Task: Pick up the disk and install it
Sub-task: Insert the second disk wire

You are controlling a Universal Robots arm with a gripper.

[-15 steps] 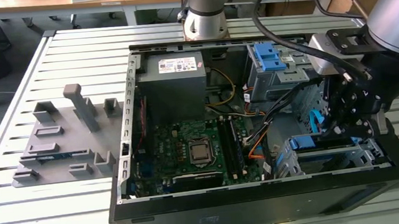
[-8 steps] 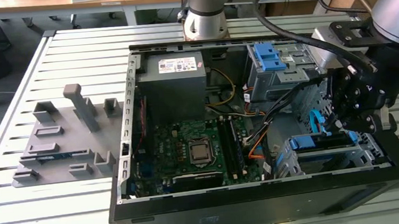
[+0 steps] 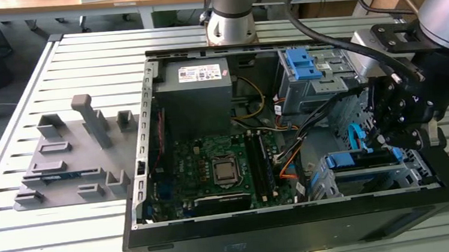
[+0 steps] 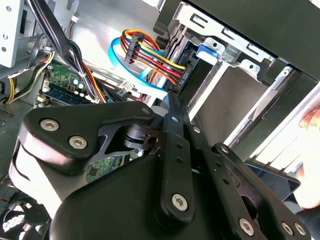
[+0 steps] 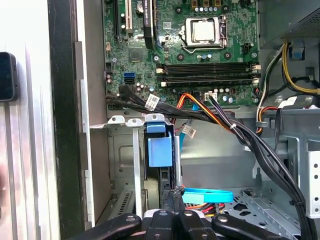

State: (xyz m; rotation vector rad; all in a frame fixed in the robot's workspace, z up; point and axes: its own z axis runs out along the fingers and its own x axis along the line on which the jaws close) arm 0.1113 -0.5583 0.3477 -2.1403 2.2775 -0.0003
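Observation:
The disk [image 3: 363,159] stands on edge in the lower drive bay at the case's front corner, on the exterior view's right. Its blue carrier bracket [image 5: 160,150] faces up out of the slot. A blue data cable and a coloured power cable [image 4: 150,62] run to the disk's end [image 4: 192,75]. My gripper [image 3: 398,139] hangs just above that bay. In the first wrist view the gripper [image 5: 173,192] has both fingers pressed together with nothing between them, its tip at the disk's dark top edge. The gripper [image 4: 170,100] points at the same spot in the second wrist view.
The open case [image 3: 143,168] holds the motherboard [image 3: 220,168], a grey power-supply box [image 3: 198,98] and an upper drive cage with a blue latch [image 3: 304,65]. Black cable bundles [image 5: 240,132] cross beside the bay. A grey fixture [image 3: 75,156] sits on the slatted table on the exterior view's left.

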